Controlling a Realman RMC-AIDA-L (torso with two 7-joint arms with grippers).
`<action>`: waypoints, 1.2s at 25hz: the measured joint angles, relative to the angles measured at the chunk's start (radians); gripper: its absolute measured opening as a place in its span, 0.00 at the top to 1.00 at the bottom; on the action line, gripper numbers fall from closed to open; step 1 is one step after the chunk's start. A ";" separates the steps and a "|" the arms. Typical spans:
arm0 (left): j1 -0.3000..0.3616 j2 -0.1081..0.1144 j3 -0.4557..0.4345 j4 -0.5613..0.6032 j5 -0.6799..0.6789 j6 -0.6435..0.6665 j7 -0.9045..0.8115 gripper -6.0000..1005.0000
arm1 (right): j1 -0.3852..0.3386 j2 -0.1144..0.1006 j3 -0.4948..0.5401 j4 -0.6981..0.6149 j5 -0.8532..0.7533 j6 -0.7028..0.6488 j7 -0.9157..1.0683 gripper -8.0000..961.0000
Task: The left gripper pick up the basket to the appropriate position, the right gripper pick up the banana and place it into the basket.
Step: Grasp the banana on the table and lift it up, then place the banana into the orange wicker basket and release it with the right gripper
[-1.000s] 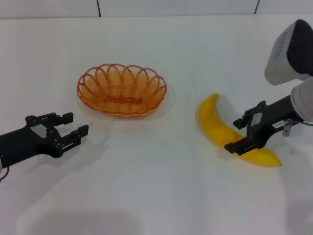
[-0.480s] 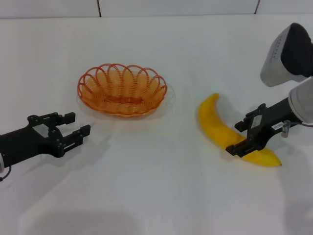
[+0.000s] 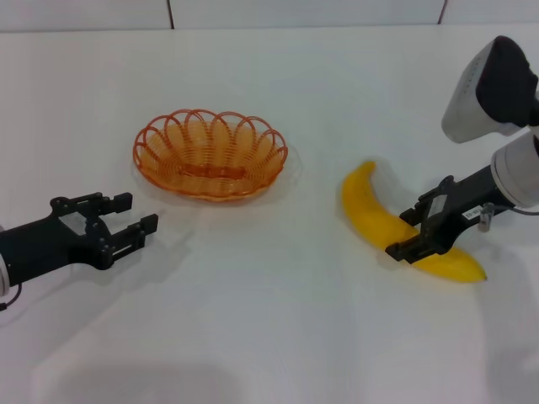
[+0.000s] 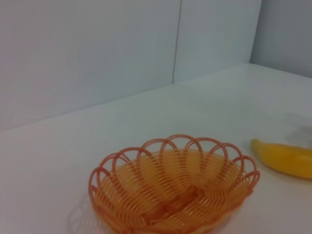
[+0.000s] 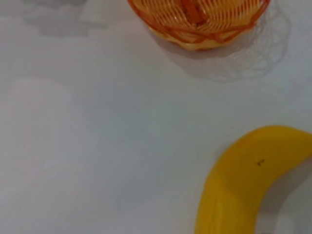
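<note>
The orange wire basket (image 3: 210, 156) stands empty on the white table, left of centre. It also shows in the left wrist view (image 4: 171, 194) and the right wrist view (image 5: 199, 20). My left gripper (image 3: 139, 212) is open and empty, near the table's surface, in front of and left of the basket and apart from it. The yellow banana (image 3: 364, 204) lies on the table at the right. It shows in the left wrist view (image 4: 285, 159) and the right wrist view (image 5: 238, 191) too. My right gripper (image 3: 402, 230) is open, with one finger on each side of the banana's middle.
The white table (image 3: 269, 320) runs back to a tiled wall (image 3: 168, 13). The right arm's white-grey sleeve (image 3: 493, 84) hangs above the table's right edge. Bare table lies between the basket and the banana.
My left gripper has crept a little right, toward the basket. My right gripper has kept its place over the banana, with its fingers still astride it. The basket has not moved.
</note>
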 joint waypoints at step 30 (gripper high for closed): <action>-0.005 0.000 0.000 -0.003 0.005 -0.004 0.000 0.47 | 0.067 0.002 -0.193 -0.178 0.111 0.206 0.056 0.50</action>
